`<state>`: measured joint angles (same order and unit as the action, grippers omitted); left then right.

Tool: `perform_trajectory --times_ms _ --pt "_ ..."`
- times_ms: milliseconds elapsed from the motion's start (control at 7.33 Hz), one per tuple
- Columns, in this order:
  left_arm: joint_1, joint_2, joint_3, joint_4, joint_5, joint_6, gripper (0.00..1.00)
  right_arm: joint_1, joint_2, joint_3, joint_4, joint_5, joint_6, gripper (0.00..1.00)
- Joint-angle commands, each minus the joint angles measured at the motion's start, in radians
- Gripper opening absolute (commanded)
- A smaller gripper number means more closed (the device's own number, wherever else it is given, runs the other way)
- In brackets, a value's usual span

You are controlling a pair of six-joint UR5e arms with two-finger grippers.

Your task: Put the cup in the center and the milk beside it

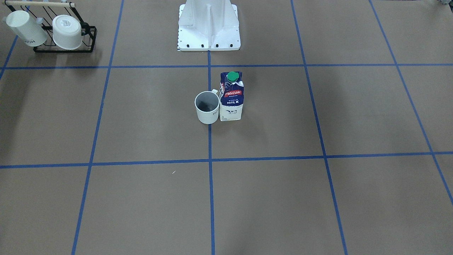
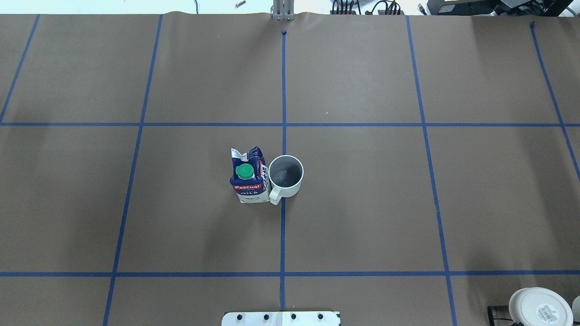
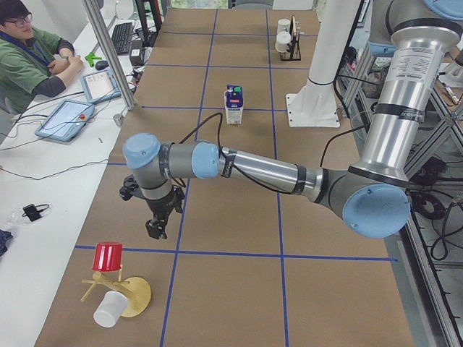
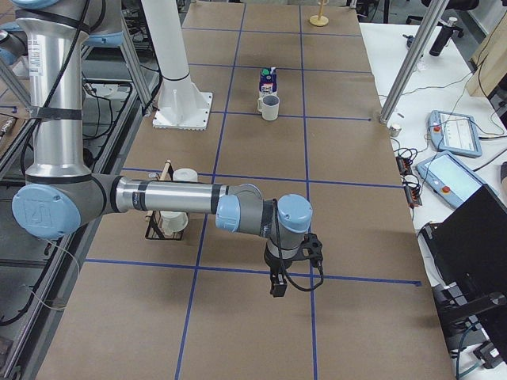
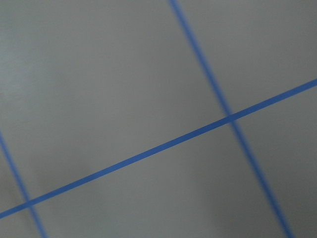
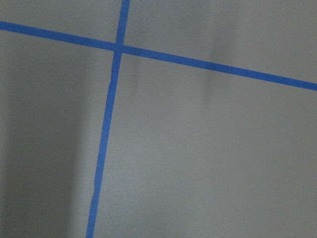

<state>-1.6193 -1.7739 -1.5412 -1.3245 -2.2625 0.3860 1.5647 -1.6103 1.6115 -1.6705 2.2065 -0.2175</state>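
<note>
**Bench** [image 1: 141, 117]: brown surface, blue tape grid. Landmark: white robot base plate [image 1: 208, 39] at its rear edge.

**Cup** [image 1: 207, 108]: white mug, dark grey inside, upright. It stands out in front of the base plate, on the tape line that runs forward from it. The handle is turned back toward the base plate.

**Milk** [image 1: 231, 99]: navy and white carton with a green cap, upright. It is the same way out from the base plate, close against the cup on the robot's left of it.

**Left claw** [image 3: 155, 230]: well away from the base plate toward the left bench end, hanging high over a tape line. It is wide open.

**Right claw** [image 4: 278, 286]: well away from the base plate toward the right bench end, pointing down just over a tape line. It is likewise wide open.

**Wire rack** [image 1: 86, 30]: to the robot's right of the base plate, holding two white cups.
</note>
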Motion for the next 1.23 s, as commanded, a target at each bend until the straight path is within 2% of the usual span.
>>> perform_trajectory --times_ms 0,409,682,1091 --pt "-0.043 0.135 0.021 -0.150 -0.005 0.002 0.98 0.000 0.003 -0.004 0.000 0.001 0.001 1.00" --pt "-0.042 0.151 -0.010 -0.186 -0.006 0.001 0.98 0.000 0.006 0.001 -0.002 0.004 0.003 1.00" --pt "-0.031 0.148 -0.010 -0.183 -0.005 -0.196 0.98 0.000 0.003 0.001 -0.002 0.025 0.001 1.00" --pt "-0.002 0.149 -0.037 -0.186 -0.006 -0.200 0.98 0.000 0.003 0.004 -0.002 0.030 0.001 1.00"
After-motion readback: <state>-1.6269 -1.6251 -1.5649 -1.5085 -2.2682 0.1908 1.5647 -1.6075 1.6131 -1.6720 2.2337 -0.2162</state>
